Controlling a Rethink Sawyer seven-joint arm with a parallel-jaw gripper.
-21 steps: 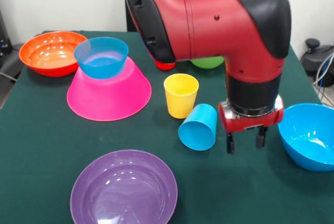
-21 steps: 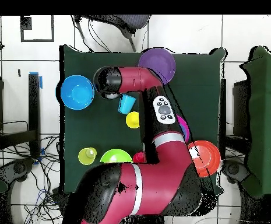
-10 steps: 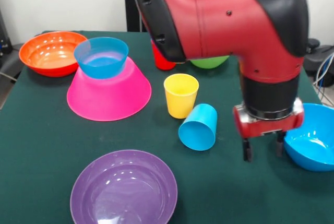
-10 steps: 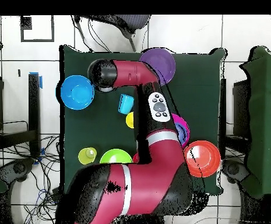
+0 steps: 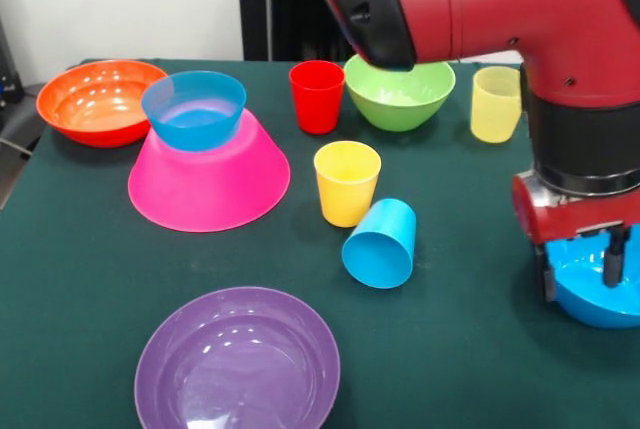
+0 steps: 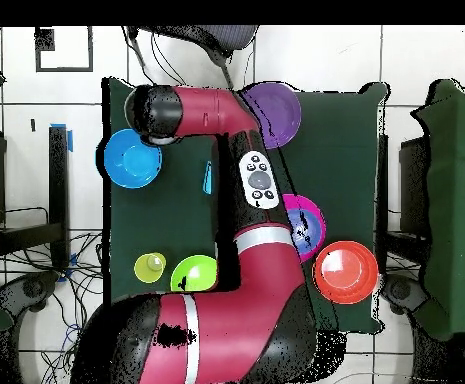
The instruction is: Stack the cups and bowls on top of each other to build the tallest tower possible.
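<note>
My gripper (image 5: pixel 580 274) hangs open at the right, in front of the medium blue bowl (image 5: pixel 603 297). One finger shows at the bowl's left rim, the other in front of its inside. The tower is the upside-down pink bowl (image 5: pixel 210 181) with the small blue bowl (image 5: pixel 194 109) upright on it. A blue cup (image 5: pixel 381 243) lies on its side next to the upright yellow cup (image 5: pixel 347 182). Behind them stand the red cup (image 5: pixel 316 96), the green bowl (image 5: pixel 398 91) and the pale yellow cup (image 5: pixel 496 103). In the overhead view the arm hides the gripper beside the blue bowl (image 6: pixel 132 158).
The orange bowl (image 5: pixel 100 99) sits on the table at the far left, touching the pink bowl. The purple bowl (image 5: pixel 237 359) lies upright at the front edge. The red arm (image 6: pixel 238 215) spans the middle of the table in the overhead view.
The gripper has travelled right in the front view, from beside the lying blue cup to in front of the medium blue bowl. The arm no longer covers the red cup and green bowl.
</note>
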